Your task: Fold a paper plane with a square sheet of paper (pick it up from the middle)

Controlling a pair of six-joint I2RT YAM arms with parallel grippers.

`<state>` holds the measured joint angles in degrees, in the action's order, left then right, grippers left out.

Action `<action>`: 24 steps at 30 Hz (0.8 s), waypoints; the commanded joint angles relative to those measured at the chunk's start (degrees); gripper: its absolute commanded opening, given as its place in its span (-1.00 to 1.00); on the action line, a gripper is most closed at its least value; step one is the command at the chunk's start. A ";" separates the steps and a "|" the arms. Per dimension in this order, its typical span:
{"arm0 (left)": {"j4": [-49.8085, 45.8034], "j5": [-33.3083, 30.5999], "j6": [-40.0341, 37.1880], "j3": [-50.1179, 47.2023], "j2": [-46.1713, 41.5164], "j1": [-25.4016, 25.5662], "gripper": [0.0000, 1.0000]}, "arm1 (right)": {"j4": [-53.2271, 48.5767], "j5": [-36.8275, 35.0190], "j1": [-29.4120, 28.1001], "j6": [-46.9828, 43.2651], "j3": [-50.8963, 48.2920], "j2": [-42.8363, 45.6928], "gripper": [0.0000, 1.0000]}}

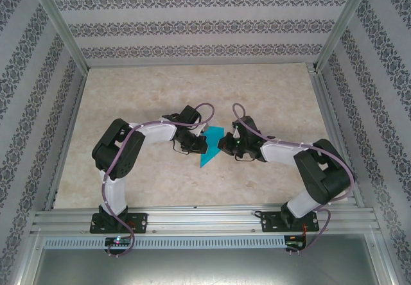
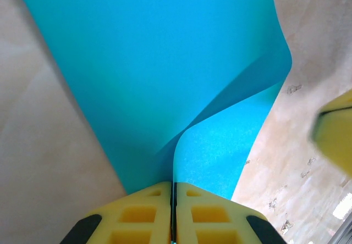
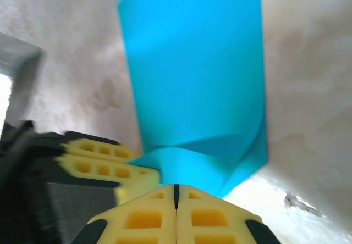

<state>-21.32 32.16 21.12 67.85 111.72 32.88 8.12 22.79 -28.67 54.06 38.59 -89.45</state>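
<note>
Found lying 12-to-6 at table [image 1: 160, 92] centre, narrow tip toward 6 o'clock: sheet of paper [image 1: 209, 149], partly curled. Pinched tight from 3 o'clock by right gripper [image 3: 176, 197]; left gripper, at 9 o'clock, slightly open. Bare tabletop beyond, walls well apart.

Matt, prob. smooth paper [image 2: 137, 62]

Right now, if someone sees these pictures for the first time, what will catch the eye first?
The bright teal-blue sheet of paper stands out against the pale table, near its middle, bent into a soft curl. The left gripper and the right gripper meet there from either side, the right one shut on the sheet, the left one slightly open. Grey patterned walls frame the table.
</note>
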 commanded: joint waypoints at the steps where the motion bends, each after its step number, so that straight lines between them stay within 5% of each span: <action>1: -3.02 -0.23 -1.93 0.70 1.68 -0.54 -0.78 | -1.39 0.19 0.50 -1.51 1.99 0.21 -0.89; 14: -3.77 0.95 -2.65 0.90 1.58 -0.50 -0.77 | -4.29 -1.08 1.18 -3.70 3.67 -8.84 -0.89; 24: -6.14 1.85 -3.98 2.01 1.64 -0.52 -0.76 | -2.88 -0.22 2.07 -3.12 -0.24 -6.47 -0.88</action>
<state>-23.27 33.28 19.25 68.88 112.16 32.88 8.75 23.42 -27.83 52.05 39.86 -97.10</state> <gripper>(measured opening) 0.117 0.061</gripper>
